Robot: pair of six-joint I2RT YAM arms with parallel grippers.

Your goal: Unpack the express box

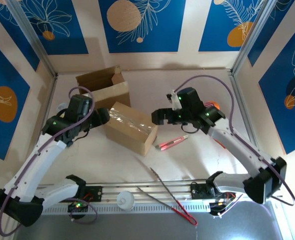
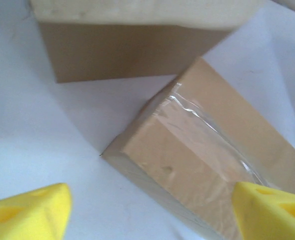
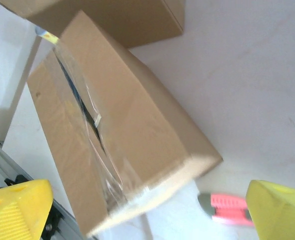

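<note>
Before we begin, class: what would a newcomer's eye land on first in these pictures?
The taped cardboard box sits mid-table, flanked by the left gripper and right gripper, both open. Behind it stands an opened box; a pink utility knife lies to its right, and tongs near the front edge.

You have two matching arms: left arm (image 1: 37,160) and right arm (image 1: 237,145), white link shells between black joint housings, black blocks at the bases. A grey-purple cable (image 1: 207,76) loops loose along each. You can spot a green indicator light (image 1: 54,122) near each wrist. On the left end effector (image 1: 106,117) and right end effector (image 1: 156,117): black bodies, bright yellow pads (image 2: 30,210); one right pad shows fine ridging on its face.
</note>
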